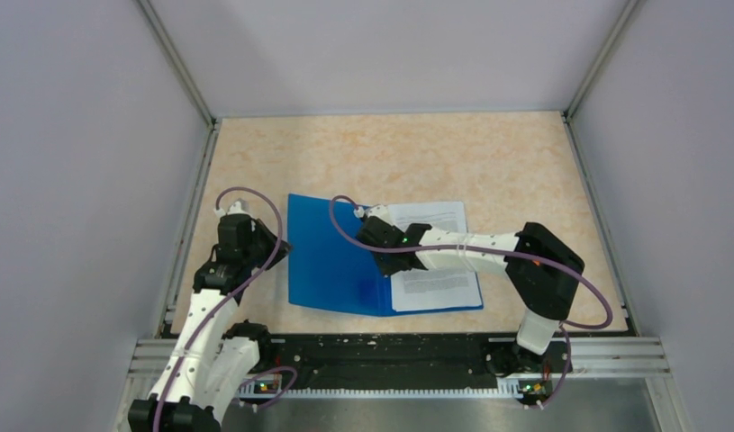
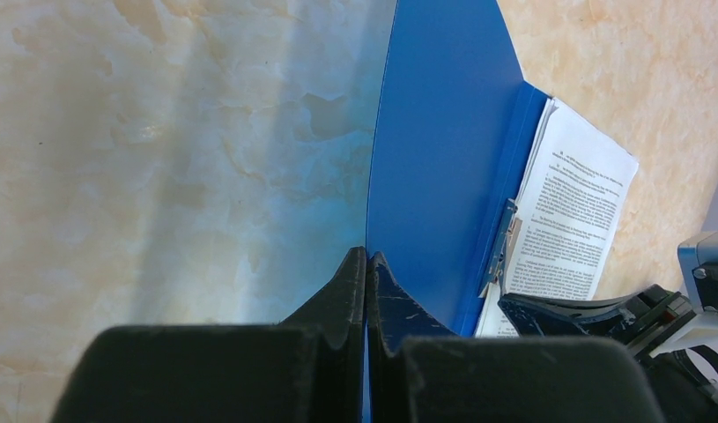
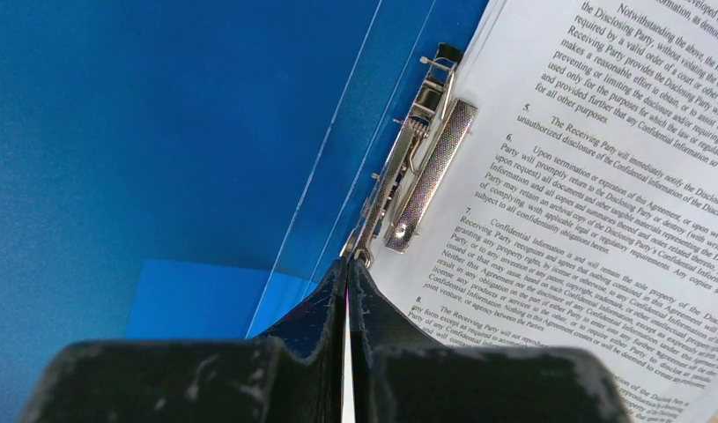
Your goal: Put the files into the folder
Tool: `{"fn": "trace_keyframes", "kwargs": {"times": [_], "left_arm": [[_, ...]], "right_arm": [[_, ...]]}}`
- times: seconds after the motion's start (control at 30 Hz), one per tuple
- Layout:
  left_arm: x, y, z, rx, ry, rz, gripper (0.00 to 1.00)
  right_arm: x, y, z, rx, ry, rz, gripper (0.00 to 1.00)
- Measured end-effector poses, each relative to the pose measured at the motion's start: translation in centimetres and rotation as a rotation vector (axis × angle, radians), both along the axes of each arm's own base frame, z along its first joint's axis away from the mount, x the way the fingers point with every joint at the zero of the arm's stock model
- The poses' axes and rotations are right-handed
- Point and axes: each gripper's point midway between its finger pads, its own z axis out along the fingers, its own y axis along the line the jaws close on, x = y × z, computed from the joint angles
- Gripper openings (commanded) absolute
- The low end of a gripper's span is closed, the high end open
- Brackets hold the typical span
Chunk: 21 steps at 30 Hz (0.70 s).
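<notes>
The blue folder [image 1: 336, 261] lies open on the table. The files [image 1: 435, 256], white printed sheets, lie on its right half beside the metal clip [image 3: 421, 167] at the spine. My left gripper [image 1: 275, 245] is shut on the left edge of the folder's cover [image 2: 434, 159], which stands raised and edge-on in the left wrist view. The files [image 2: 575, 203] show beyond it. My right gripper [image 1: 385, 256] is shut, its tips [image 3: 348, 263] at the near end of the clip, over the files [image 3: 584, 176]. I cannot tell if it pinches anything.
The table [image 1: 489, 162] has a beige marbled top, with grey walls at the left, right and back. A metal rail [image 1: 399, 351] runs along the near edge by the arm bases. The right arm [image 1: 489, 252] reaches across the files.
</notes>
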Motion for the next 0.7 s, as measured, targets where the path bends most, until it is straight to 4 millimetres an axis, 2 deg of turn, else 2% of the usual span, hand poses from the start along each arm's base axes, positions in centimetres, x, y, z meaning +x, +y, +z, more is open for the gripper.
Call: {"fn": "trace_keyframes", "kwargs": {"times": [0.7], "left_arm": [[-0.5,-0.3,0.8,-0.011,-0.031,-0.016,0.0]], "right_arm": [[-0.4,-0.3,-2.3,0.01,0.006,-0.034,0.0]]}}
